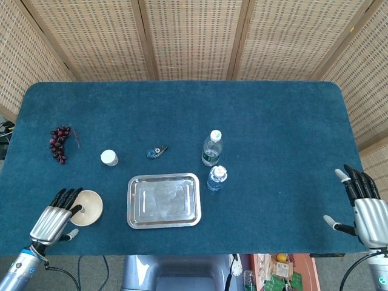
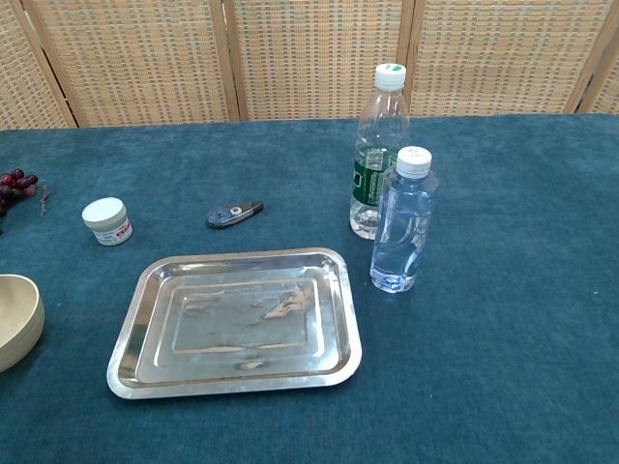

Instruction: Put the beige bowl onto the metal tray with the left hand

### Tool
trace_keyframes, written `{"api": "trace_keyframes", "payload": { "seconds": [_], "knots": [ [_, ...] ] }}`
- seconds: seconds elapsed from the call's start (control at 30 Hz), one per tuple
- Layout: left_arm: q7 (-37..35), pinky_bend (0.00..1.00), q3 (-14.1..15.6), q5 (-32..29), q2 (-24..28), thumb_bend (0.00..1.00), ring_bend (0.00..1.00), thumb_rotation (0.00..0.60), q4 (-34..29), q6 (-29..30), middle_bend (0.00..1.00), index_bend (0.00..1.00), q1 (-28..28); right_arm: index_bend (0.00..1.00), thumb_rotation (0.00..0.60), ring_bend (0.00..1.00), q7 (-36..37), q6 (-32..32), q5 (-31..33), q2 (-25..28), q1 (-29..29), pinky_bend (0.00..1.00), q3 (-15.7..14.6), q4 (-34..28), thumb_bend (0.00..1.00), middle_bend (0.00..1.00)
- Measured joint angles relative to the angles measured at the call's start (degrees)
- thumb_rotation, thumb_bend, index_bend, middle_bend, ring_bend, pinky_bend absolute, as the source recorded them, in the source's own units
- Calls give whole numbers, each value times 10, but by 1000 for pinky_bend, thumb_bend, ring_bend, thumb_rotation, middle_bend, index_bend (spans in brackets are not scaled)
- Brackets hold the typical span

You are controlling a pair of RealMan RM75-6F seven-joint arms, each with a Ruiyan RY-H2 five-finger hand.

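The left robot hand (image 1: pixel 54 222), fingers partly closed over the rim, is closing on the beige bowl (image 1: pixel 85 208), which looks light, rigid and best pinched at its rim.

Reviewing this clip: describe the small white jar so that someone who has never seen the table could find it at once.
Start at the metal tray near the front middle of the blue table. Beyond its far left corner, toward the grapes, stands the small white jar, left of a dark flat gadget. It is short with a white lid and a red-printed label, unlike the tall clear bottles on the tray's other side.
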Motion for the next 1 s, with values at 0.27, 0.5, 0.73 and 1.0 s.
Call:
{"api": "trace_keyframes", "payload": {
  "seconds": [0.27,0.5,0.73,1.0],
  "knots": [
    [15,0,1,-9,-12,398,0,600,10,-9,0,486,-6,58,600,0,0,-4,4,-1,2,0,1,0,0,0],
    [22,0,2,-21,-12,428,0,600,9,-18,0,621,-10,58,600,0,2,-7,5,-1,3,0,1,0,0,0],
    [14,0,-4,-18,-1,432,0,600,-3,5,0,636,-10,58,600,0,1,-7,5,-1,4,0,0,0,0,0],
    [13,0,-22,7,36,434,0,600,-61,25,0,636,-29,58,600,0,-3,-12,9,-3,6,0,1,0,0,0]
  ]
}}
